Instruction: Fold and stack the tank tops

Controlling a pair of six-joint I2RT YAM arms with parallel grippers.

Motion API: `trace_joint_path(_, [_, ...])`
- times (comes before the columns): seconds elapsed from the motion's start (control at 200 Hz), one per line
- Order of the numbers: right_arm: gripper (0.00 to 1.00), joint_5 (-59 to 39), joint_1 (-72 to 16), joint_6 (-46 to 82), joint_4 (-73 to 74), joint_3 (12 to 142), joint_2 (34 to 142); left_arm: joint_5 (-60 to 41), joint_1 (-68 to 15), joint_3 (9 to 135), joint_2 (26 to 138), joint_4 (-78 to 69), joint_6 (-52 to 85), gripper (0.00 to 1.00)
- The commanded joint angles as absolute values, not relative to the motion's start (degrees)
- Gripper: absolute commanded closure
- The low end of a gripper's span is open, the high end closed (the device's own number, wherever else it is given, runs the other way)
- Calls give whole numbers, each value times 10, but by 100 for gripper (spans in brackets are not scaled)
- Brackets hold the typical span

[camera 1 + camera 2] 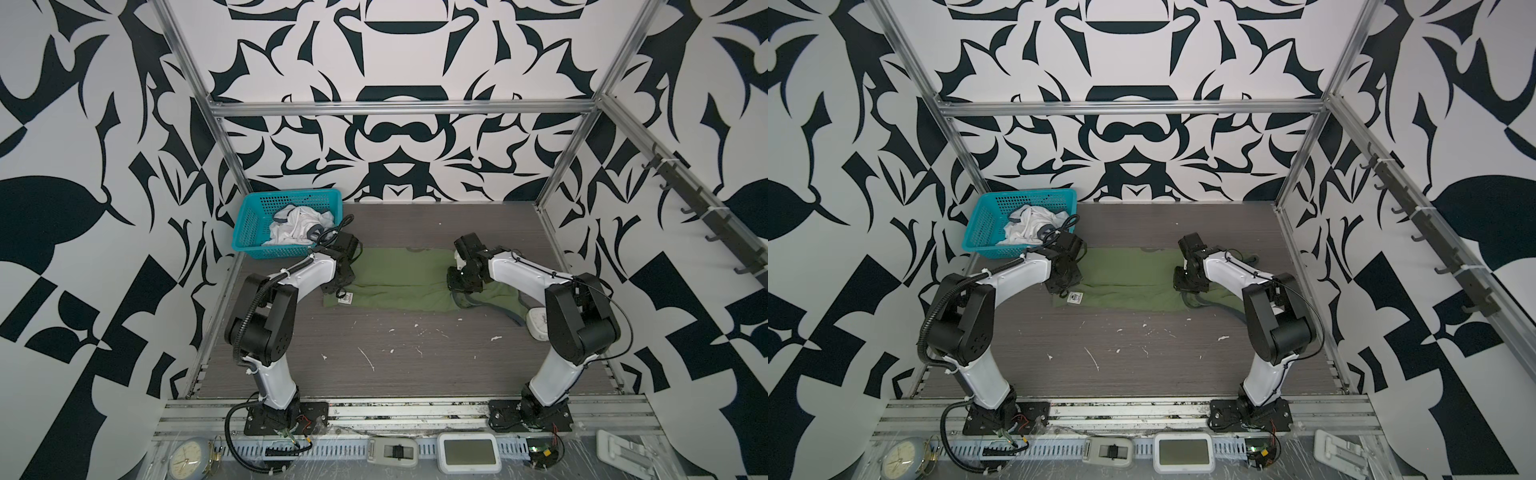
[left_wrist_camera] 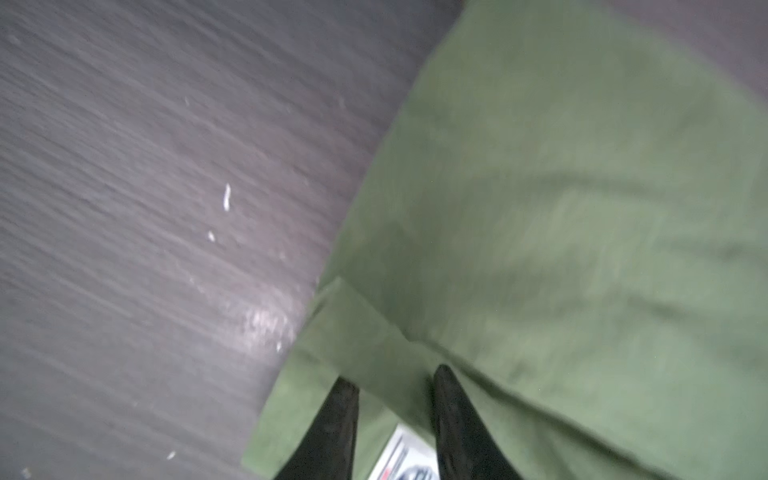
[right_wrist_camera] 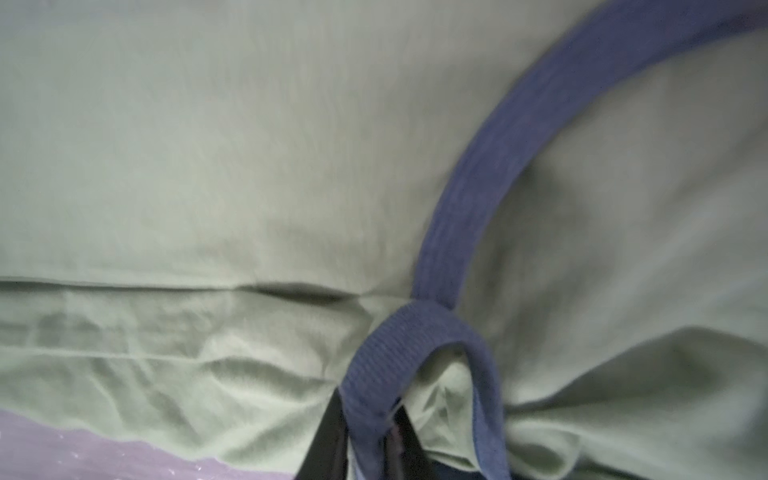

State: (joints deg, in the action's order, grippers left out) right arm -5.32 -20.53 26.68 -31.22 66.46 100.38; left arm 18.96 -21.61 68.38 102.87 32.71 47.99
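Note:
The olive green tank top lies folded lengthwise as a long strip across the table. Its white label shows at the left end. There my left gripper stands low over the hem, fingers apart, with a raised fold of cloth between them and the label showing beside it. My right gripper is at the strap end, shut on a loop of the grey-blue trim. The white tank top lies crumpled in the teal basket.
The basket stands at the back left, close behind my left wrist. A white object lies beside the right arm's elbow. Aluminium posts frame the table. On the front rail lie a clock and a white display unit.

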Motion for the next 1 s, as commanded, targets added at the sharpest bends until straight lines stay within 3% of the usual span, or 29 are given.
trace_joint_path(0.0, [89, -29, -200, 260, -308, 691, 1006, 200, -198, 714, 1056, 350, 488, 75])
trace_joint_path(0.275, [91, -20, -187, 254, -301, 692, 1011, 202, -184, 749, 1095, 353, 494, 85])
trace_joint_path(0.415, [91, -27, -181, 254, -300, 697, 1020, 220, -182, 758, 1102, 356, 492, 100])
trace_joint_path(0.76, [88, -25, -179, 260, -297, 711, 1037, 270, -180, 740, 1047, 348, 495, 100])
trace_joint_path(0.875, [78, -22, -177, 263, -314, 720, 1046, 261, -182, 726, 1029, 348, 495, 100])
trace_joint_path(0.995, [56, -11, -169, 260, -322, 706, 1010, 231, -212, 697, 993, 343, 485, 78])
